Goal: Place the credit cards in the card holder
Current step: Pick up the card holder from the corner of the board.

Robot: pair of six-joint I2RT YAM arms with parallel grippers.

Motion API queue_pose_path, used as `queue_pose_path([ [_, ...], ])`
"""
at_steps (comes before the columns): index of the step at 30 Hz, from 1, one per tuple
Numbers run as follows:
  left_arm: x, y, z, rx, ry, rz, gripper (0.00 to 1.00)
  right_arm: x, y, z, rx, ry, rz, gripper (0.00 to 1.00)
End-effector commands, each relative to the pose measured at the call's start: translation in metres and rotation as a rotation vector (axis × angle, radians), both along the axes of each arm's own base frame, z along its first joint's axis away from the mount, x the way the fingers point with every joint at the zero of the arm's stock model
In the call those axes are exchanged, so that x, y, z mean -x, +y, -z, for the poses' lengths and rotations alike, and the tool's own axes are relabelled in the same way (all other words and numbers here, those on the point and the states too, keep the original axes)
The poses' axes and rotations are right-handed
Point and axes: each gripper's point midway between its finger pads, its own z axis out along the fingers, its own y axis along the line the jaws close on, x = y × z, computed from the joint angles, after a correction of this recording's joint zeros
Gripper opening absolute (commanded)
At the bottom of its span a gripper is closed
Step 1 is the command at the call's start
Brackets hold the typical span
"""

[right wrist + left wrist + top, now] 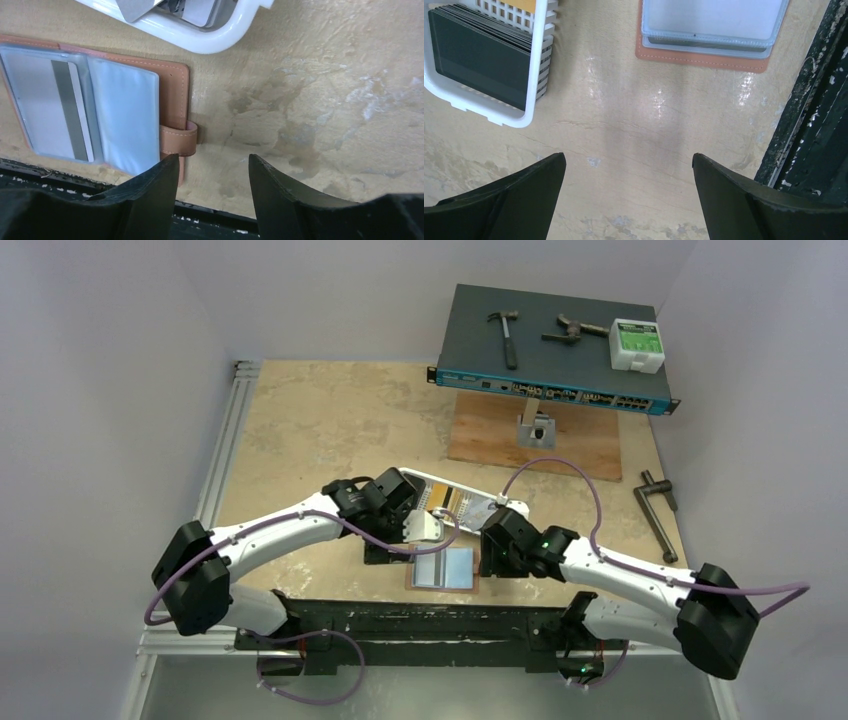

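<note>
The left gripper (629, 165) hung wide open and empty over the table (634, 115), near the white tray (536, 60) and card holder (704, 59). The right gripper (214, 165) stood half-open and empty beside the holder's tab (179, 140).

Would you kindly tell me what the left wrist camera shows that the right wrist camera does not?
Only the left wrist view shows the stack of black cards in the white tray, and the left gripper, open above the table. Only the right wrist view shows the leather strap tab, a striped card inside a clear sleeve, and the right gripper, open and holding nothing. Both show the open card holder and part of the white tray.
</note>
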Motion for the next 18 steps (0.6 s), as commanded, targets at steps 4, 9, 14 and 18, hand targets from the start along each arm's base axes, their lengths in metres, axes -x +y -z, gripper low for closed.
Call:
queue_pose_path([
  [4,0.003,-0.014,0.002,0.1,0.018,-0.026,0.96,-0.003,0.044,-0.003,-0.241,-0.025,-0.036,0.56],
  [9,0.002,-0.018,0.01,0.115,0.007,0.004,0.74,-0.004,0.046,-0.002,-0.312,-0.054,-0.004,0.57],
  [14,-0.001,-0.022,0.013,0.121,0.01,-0.004,0.32,-0.005,0.049,0.0,-0.311,-0.056,-0.016,0.58],
  [18,0.002,-0.022,0.021,0.105,0.039,-0.012,0.21,-0.007,0.053,0.01,-0.287,-0.044,-0.041,0.58],
])
